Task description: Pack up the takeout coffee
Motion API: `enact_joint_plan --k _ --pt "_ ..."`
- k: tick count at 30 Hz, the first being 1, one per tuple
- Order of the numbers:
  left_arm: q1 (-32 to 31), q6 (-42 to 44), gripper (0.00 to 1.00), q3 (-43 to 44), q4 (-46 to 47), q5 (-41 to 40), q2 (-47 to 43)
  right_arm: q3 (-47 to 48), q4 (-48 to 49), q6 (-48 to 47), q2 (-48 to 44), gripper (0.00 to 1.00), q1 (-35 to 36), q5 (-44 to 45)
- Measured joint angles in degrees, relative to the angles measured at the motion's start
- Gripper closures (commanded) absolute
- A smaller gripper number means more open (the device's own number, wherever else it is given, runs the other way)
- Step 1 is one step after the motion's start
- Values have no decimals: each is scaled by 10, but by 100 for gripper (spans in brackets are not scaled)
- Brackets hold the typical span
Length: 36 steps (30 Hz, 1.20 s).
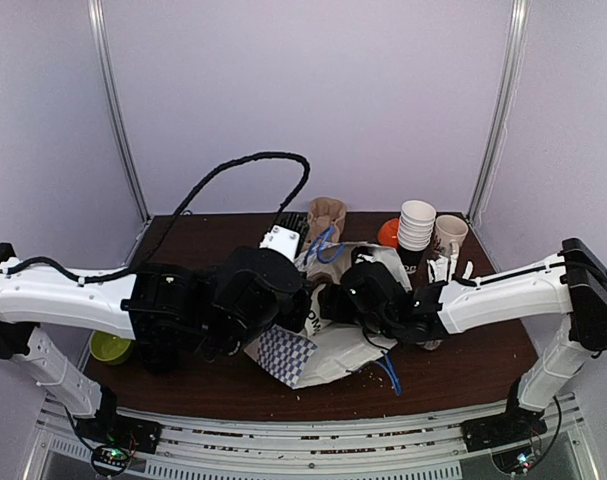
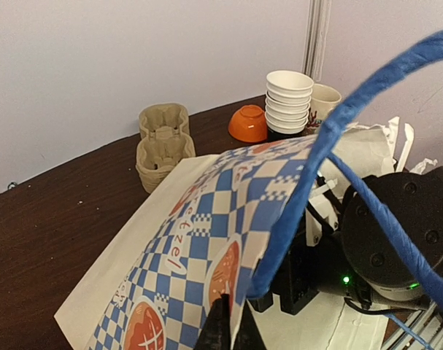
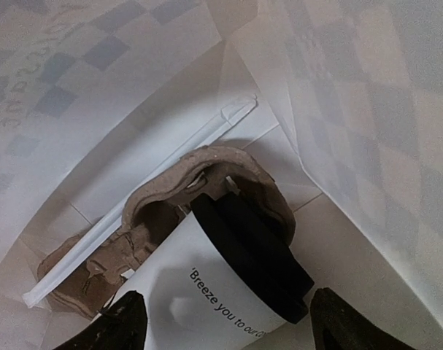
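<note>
The small white paper cup with a black round lid (image 3: 228, 292) is down inside the blue-and-white checked paper bag (image 2: 206, 226). It lies tipped on its side across its brown bumpy paper-pulp tray (image 3: 232, 164). The cup is not seated in either hole. A long white wrapped straw (image 3: 144, 211) lies in the bag too, just beside the tray.

The right gripper (image 3: 225, 324) is inside the bag, with its two fingers spread wide and the cup between them. They do not seem to squeeze it. So I think this is the step just before the grasp, and the packing is not done yet.

The left gripper (image 2: 225, 328) is pinched tight on the bag's edge and holds the bag open.

Next, the right gripper should close on the cup and set it upright in the tray. If a finger bumps the cup, it could roll, and the lid might not stop a spill.

A second brown pulp tray (image 2: 163, 142) stands alone on the dark brown table (image 2: 46, 240), with nothing in it.
</note>
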Motion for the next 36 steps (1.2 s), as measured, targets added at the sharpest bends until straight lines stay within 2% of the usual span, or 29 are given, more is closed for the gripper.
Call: enact_joint_plan --k 7,12,17,25,31,36 --pt "0 5 100 5 0 4 5 3 6 37 19 13 -15 -45" --pt "0 6 100 6 0 4 8 17 -8 79 29 14 -20 -84" --pt "0 7 100 7 0 3 10 31 -16 101 35 27 -22 -111" --pt "0 9 100 7 0 0 10 31 -9 101 34 55 -22 -138" --pt "0 9 100 7 0 -7 10 29 -5 88 17 68 -22 -151" --pt "0 8 100 7 -1 -18 10 24 -5 73 -7 75 -22 -164"
